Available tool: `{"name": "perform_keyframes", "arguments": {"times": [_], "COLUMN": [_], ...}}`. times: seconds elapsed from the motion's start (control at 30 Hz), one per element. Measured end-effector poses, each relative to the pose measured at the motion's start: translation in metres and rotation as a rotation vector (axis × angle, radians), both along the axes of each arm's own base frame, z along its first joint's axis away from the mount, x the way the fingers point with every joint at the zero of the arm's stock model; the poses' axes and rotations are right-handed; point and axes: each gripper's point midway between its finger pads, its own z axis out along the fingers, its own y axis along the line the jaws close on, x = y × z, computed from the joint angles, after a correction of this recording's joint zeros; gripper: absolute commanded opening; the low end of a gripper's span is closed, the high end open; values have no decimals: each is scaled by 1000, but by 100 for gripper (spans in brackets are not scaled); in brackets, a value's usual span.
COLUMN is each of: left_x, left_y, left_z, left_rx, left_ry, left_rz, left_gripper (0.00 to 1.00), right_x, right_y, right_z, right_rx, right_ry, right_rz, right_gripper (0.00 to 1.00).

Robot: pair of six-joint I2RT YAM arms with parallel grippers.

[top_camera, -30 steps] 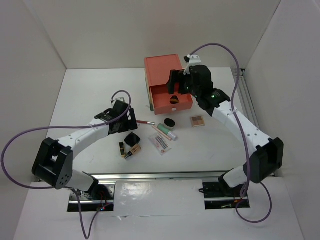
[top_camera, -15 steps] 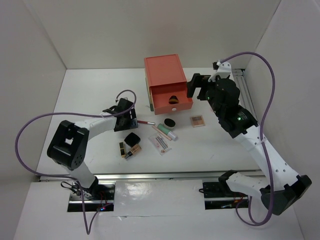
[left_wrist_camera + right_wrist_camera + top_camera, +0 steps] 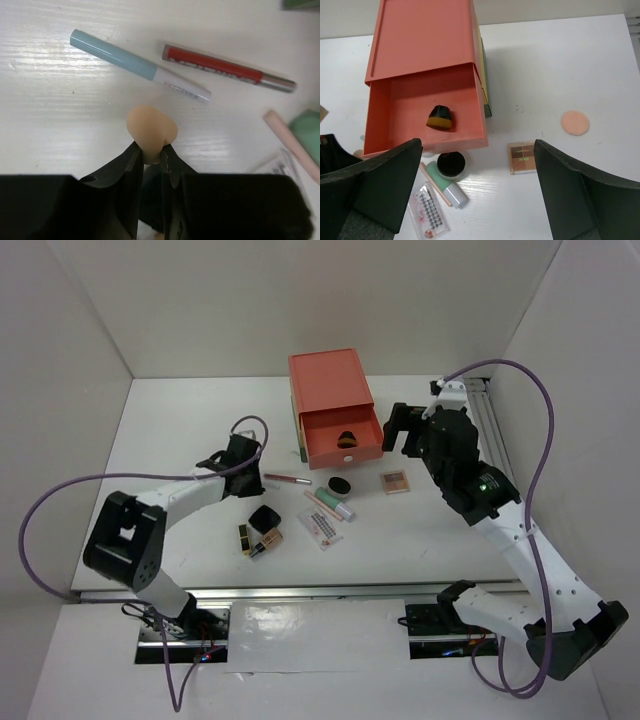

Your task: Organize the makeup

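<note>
**Item 1: my right end effector (image 3: 392, 430).** 1 second ago it hung over the open top drawer (image 3: 400, 105) of the coral drawer box (image 3: 420, 35), which stands at the far edge of the tabletop (image 3: 560, 65). It has since drawn off toward the right edge. Its fingers are wide apart with nothing between them.

**Item 2: black-and-gold piece (image 3: 440, 117).** It lies alone on the drawer floor. I count it as 1 piece stowed.

**Item 3: my left end effector (image 3: 152, 147).** It has shifted slightly toward the far edge, left of centre. It is clamped on the beige sponge (image 3: 151, 129), which pokes out past the fingertips. The teal-and-white pencil (image 3: 135, 65) and the red pencil (image 3: 225, 72) lie just beyond it on the tabletop.

**Item 4: loose stock.**
- In front of the drawer: round black pot (image 3: 451, 164), mint tube (image 3: 442, 182) and palette (image 3: 521, 157).
- Toward the right edge: peach puff (image 3: 575, 122).
- Nearer the near edge: black square compact (image 3: 264, 517) and gold-black lipstick (image 3: 265, 542).

**Assessment.** 1 drop-off looks finished, so my right arm is free for another pick. The sponge is probably the next piece for the drawer. Most of the set remains unsorted.
</note>
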Motion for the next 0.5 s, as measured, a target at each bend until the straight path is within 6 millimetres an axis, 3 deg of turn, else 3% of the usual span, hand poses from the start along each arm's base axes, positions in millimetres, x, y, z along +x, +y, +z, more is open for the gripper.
{"name": "perform_keyframes", "arguments": {"times": [0.1, 0.3, 0.5], "left_x": [-4, -10, -7], "left_y": [-2, -18, -74], "left_z": [30, 121, 223], "left_rx": [-38, -134, -263], "left_ry": [-64, -284, -494], "left_rz": [-24, -120, -339], "left_gripper": [20, 24, 26], "right_x": [-4, -14, -15], "right_y": [-3, -11, -13], "right_z": [3, 1, -7], "right_rx": [11, 26, 19], "right_ry": [-11, -21, -6], "right_rz": [-8, -22, -30], "right_gripper": [100, 100, 100]}}
